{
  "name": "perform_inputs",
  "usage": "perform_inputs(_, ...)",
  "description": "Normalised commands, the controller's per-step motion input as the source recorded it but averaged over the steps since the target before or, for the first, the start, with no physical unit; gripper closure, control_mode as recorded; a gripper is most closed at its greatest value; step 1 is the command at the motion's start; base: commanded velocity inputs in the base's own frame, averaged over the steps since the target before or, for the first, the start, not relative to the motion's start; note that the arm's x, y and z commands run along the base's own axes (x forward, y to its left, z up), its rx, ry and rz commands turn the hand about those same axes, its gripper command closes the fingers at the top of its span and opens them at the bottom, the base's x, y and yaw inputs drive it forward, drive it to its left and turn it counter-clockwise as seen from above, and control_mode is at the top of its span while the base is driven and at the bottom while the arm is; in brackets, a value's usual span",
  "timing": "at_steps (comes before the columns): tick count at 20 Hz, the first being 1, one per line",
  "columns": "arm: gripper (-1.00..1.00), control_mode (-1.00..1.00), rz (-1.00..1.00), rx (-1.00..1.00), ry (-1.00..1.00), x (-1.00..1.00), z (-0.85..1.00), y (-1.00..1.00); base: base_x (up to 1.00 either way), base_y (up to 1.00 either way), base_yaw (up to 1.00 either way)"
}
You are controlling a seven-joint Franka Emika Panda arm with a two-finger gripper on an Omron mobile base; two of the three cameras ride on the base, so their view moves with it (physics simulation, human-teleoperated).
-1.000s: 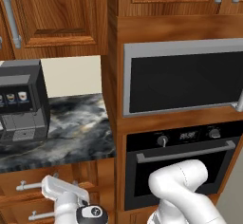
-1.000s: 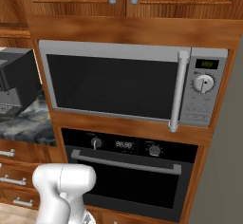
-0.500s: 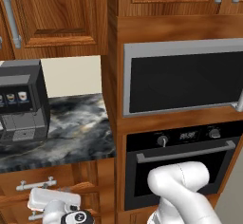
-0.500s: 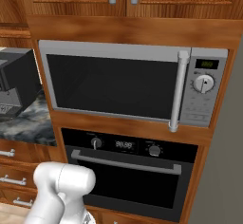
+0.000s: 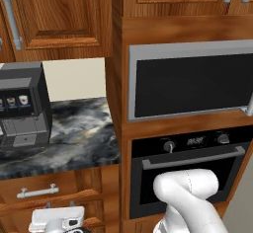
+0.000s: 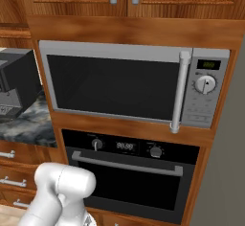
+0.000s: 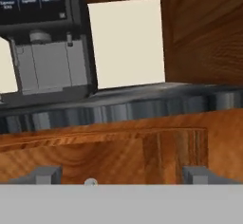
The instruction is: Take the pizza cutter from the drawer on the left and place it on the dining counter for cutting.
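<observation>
The drawer (image 5: 44, 190) sits shut under the marbled counter, its silver bar handle (image 5: 37, 192) across the front. In the left base view my gripper (image 5: 55, 219) hangs low at the bottom left, just below and in front of that handle. Seen from the hand, the gripper (image 7: 121, 175) is open, with both fingertips (image 7: 45, 174) spread wide before the reddish-brown drawer front (image 7: 118, 149) and nothing between them. The pizza cutter is hidden. The dining counter is out of view.
A black coffee machine (image 5: 20, 108) stands on the marbled counter (image 5: 79, 138) above the drawer. A tall wooden cabinet to the right holds a microwave (image 5: 192, 84) and an oven (image 5: 188, 165). My white arm (image 6: 62, 191) reaches low in front of the oven. Wall cabinets (image 5: 54, 15) hang overhead.
The hand has sunk lower and slightly left in front of the drawer. The jaws stay just as wide open. The cameras have not moved.
</observation>
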Motion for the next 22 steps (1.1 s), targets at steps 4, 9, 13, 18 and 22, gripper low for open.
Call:
perform_inputs(4, -1.0, -1.0, 0.0, -0.48, 0.0, 0.0, -0.44, 0.01, 0.0, 0.0, 0.0)
perform_inputs(9, -1.0, -1.0, 0.0, -0.49, 0.0, 0.0, -0.39, 0.12, 0.0, 0.0, 0.0)
perform_inputs(13, -1.0, -1.0, 0.0, -0.54, 0.0, 0.03, -0.29, 0.44, 0.0, 0.0, 0.0)
perform_inputs(18, -1.0, -1.0, 0.0, -0.64, 0.01, 0.28, -0.32, 0.82, 0.0, 0.0, 0.0)
perform_inputs(22, -1.0, -1.0, 0.0, -0.48, 0.0, 0.21, -0.41, 0.17, 0.0, 0.0, 0.0)
